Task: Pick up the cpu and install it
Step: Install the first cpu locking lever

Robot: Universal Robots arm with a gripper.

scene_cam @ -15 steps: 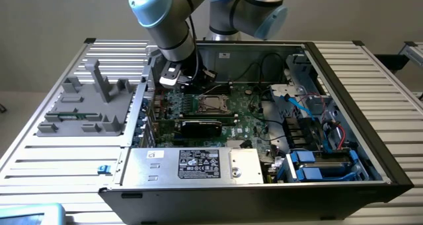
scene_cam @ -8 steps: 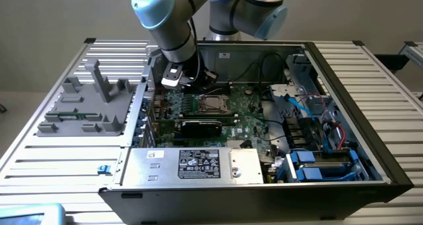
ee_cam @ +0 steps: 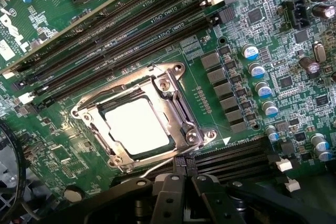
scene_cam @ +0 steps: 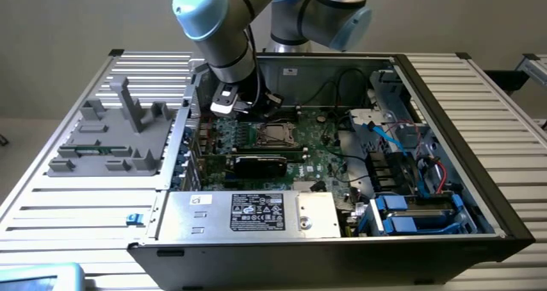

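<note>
Exterior view: we see the arm (scene_cam: 224,47) angled down into the open case (scene_cam: 444,111), with a wall close on the exterior view's left and more room rightward.

Wrist view: we find the cpu (ee_cam: 137,127) lying inside the metal socket frame (ee_cam: 181,114). The gripper (ee_cam: 184,179) is pressed together and empty, just beside the frame's edge and apart from the cpu.

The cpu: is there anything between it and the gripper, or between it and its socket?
Nothing visible stands in the way. The cpu already lies flat inside the socket's metal frame. The shut gripper hovers just beside that frame, with nothing between them.
</note>
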